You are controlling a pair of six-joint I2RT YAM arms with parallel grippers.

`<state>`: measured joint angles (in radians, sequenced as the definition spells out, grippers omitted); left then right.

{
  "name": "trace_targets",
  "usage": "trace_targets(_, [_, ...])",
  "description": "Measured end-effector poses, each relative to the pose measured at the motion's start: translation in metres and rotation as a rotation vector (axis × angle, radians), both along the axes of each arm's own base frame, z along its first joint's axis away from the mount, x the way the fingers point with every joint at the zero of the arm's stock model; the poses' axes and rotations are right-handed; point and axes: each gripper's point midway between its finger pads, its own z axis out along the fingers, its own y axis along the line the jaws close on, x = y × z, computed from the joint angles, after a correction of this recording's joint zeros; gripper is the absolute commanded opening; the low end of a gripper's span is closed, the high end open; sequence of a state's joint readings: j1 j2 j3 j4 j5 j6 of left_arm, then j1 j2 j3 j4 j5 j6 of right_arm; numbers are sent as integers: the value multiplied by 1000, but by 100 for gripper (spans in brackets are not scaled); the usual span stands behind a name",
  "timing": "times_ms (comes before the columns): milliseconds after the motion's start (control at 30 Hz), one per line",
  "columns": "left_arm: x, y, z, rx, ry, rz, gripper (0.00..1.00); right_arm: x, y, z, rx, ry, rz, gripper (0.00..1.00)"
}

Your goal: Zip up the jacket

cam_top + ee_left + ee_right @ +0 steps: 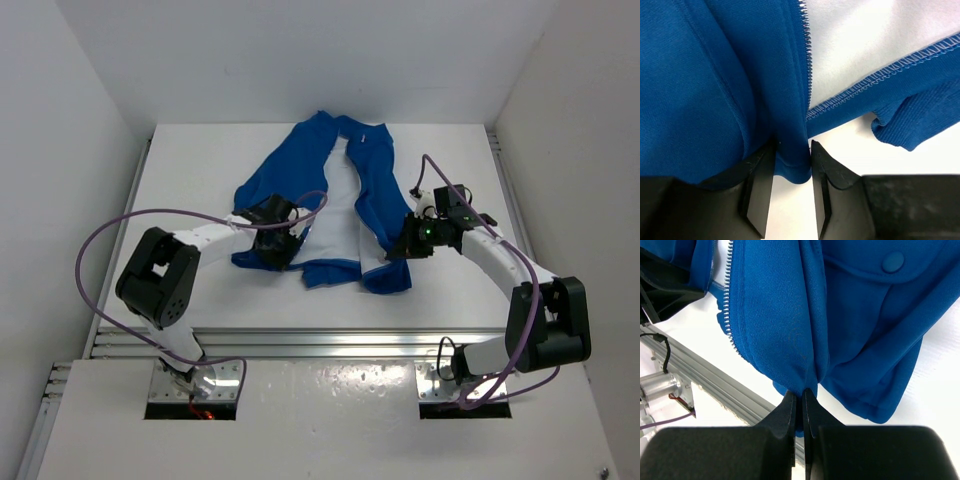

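The bright blue sleeveless jacket (375,200) lies unzipped mid-table (190,170), collar toward 12 o'clock, white lining (335,215) bared between panels edged with pale zipper teeth (807,60), the left gripper (792,165) at its 8 o'clock still part open around a fold and the right gripper (801,400) at its 4 o'clock clamped on a fold of blue front panel.

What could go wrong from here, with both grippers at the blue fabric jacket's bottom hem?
1. The right gripper pinches just a thin edge of the bright blue sleeveless fabric jacket; it may slip under tension.
2. The left gripper is about to close on a bunched fold beside the pale zipper teeth, so the two zipper ends may meet misaligned.
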<state>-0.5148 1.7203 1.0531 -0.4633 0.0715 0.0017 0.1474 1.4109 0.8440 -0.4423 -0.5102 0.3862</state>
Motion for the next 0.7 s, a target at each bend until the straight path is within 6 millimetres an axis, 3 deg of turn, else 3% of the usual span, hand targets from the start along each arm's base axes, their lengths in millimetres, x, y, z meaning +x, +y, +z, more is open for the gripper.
trace_targets(167, [0,-2,2,-24,10,-7,46,0,0,0,0,0,0,0])
trace_targets(333, [3,-2,5,-45,15,-8,31,0,1,0,0,-1,3,0])
trace_targets(567, [6,-1,9,-66,20,-7,0,0,2,0,1,-5,8,0])
trace_targets(700, [6,-3,9,-75,25,-9,0,-1,4,1,10,-4,14,0])
